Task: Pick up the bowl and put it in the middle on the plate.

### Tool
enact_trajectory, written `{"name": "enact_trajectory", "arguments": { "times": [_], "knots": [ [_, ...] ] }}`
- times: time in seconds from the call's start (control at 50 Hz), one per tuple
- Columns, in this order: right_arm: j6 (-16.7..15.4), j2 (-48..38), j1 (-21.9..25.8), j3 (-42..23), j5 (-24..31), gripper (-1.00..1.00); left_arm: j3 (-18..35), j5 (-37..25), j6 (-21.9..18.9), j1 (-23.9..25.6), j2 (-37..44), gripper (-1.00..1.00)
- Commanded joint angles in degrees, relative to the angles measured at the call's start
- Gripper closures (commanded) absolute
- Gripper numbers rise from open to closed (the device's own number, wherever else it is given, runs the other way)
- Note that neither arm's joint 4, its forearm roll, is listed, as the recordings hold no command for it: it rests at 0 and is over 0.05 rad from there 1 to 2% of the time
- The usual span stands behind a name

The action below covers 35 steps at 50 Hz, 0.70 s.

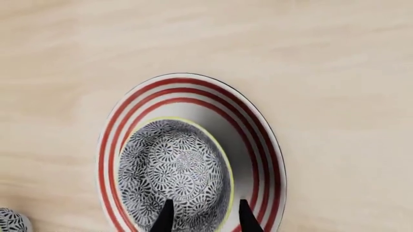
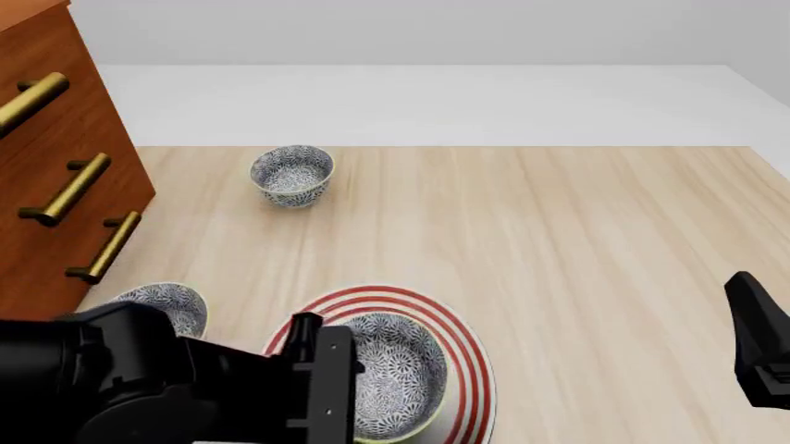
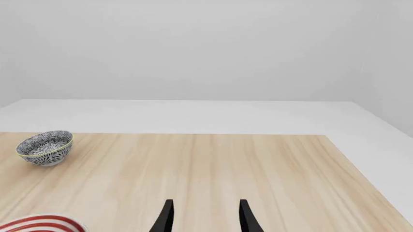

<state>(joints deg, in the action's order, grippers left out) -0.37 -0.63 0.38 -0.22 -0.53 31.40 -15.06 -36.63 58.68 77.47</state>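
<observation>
The bowl [image 1: 174, 174] sits on the plate [image 1: 261, 145], toward one side of its well. The left pincer [image 1: 205, 217] hangs above the bowl's rim, its prongs spread and empty. The right pincer [image 3: 205, 217] is likewise spread and empty, over bare counter [image 3: 258, 174] well apart from the plate.

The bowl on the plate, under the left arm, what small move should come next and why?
Probably lift the left gripper straight up and clear. The bowl already sits on the plate, though nearer one side than dead centre, and the jaws stand apart astride its rim, apparently not squeezing it. A straight rise should avoid dragging the bowl further off centre.
</observation>
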Motion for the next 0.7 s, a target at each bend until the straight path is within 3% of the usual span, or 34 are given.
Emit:
{"name": "enact_trajectory", "arguments": {
  "times": [0.02,0.52,0.6,0.66,0.7],
  "knots": [
    [0.0,0.0,0.0,0.0,0.0,-1.0,-0.5,-1.0,0.3,0.5,-3.3,-1.0],
    [0.0,0.0,0.0,0.0,0.0,-1.0,-6.1,0.8,5.1,-5.3,-17.6,-1.0],
    [0.0,0.0,0.0,0.0,0.0,-1.0,-8.1,1.8,4.9,-6.7,-19.4,-1.0],
    [0.0,0.0,0.0,0.0,0.0,-1.0,-12.7,2.8,1.0,-11.4,-23.4,-1.0],
    [0.0,0.0,0.0,0.0,0.0,-1.0,-13.2,2.5,0.8,-12.3,-24.6,-1.0]
  ]
}}
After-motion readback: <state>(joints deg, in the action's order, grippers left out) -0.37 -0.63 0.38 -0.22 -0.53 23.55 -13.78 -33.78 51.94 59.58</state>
